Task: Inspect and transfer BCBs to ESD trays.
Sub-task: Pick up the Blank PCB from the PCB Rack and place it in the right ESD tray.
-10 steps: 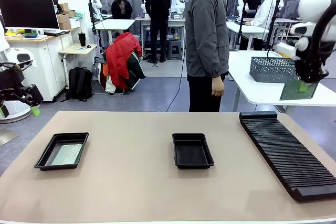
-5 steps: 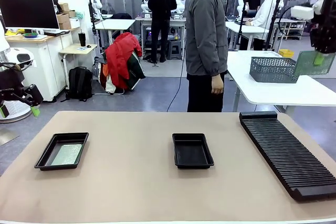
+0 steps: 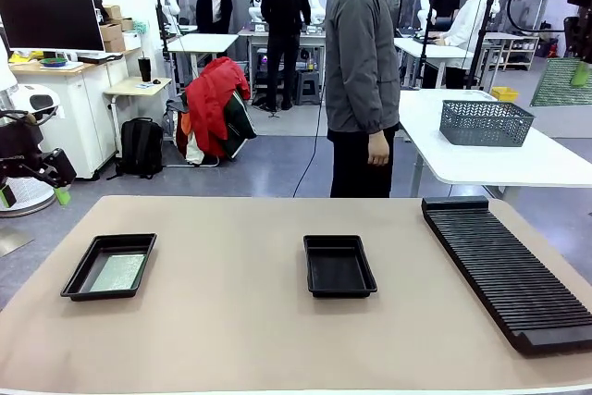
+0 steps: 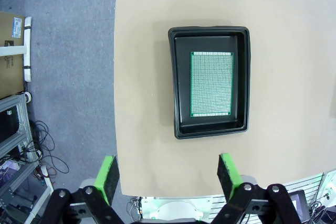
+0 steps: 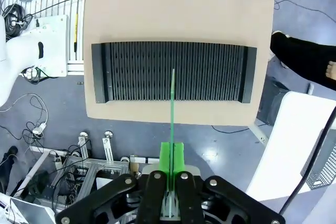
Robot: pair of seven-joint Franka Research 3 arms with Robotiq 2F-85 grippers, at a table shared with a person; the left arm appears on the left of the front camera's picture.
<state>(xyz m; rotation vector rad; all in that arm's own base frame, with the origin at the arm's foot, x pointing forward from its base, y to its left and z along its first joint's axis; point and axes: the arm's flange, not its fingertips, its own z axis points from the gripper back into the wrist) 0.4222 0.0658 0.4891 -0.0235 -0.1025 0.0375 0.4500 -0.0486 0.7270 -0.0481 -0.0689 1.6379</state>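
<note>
Up high at right, right gripper pinches one BCB edge-on above the rack. Left tray holds another BCB (one transfer done); middle tray waits empty. Left gripper hangs spread over that filled tray.

I work at a wide table with a smooth beige top, and three things lie directly on it. Toward my left, near the table's left edge, sits a shallow black rectangular plastic tray with a flared rim. A second black tray of the same kind sits at about the middle, well apart from the first. On my right, a long black ribbed slotted rack runs from the far edge toward the near one, angling slightly outward.
</note>
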